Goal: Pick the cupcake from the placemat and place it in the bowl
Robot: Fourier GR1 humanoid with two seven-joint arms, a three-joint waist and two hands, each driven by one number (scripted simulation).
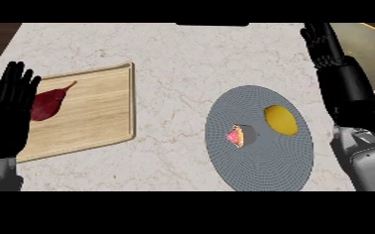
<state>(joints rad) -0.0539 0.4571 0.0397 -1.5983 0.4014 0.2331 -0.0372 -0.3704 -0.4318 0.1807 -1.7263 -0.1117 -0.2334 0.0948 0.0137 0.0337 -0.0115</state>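
Sitting untouched: small pink-frosted cupcake (pixel 240 136) lies on the round grey placemat (pixel 256 171), beside a yellow lemon (pixel 281 120). Left hand (pixel 16 106) and right hand (pixel 320 38) both open, fingers straight, holding nothing. No bowl visible; everything left to do.

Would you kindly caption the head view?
Both hands open; cupcake and yellow lemon on the round grey placemat.

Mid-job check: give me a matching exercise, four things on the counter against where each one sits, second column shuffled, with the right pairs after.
Things:
1. cupcake
2. yellow fruit
3. dark red leaf-shaped item
4. left hand

Places:
A. on the wooden board
B. near the middle of the grey placemat
C. at the view's left edge, open, fingers up
D. on the placemat's upper right part

Pairs: 1-B, 2-D, 3-A, 4-C
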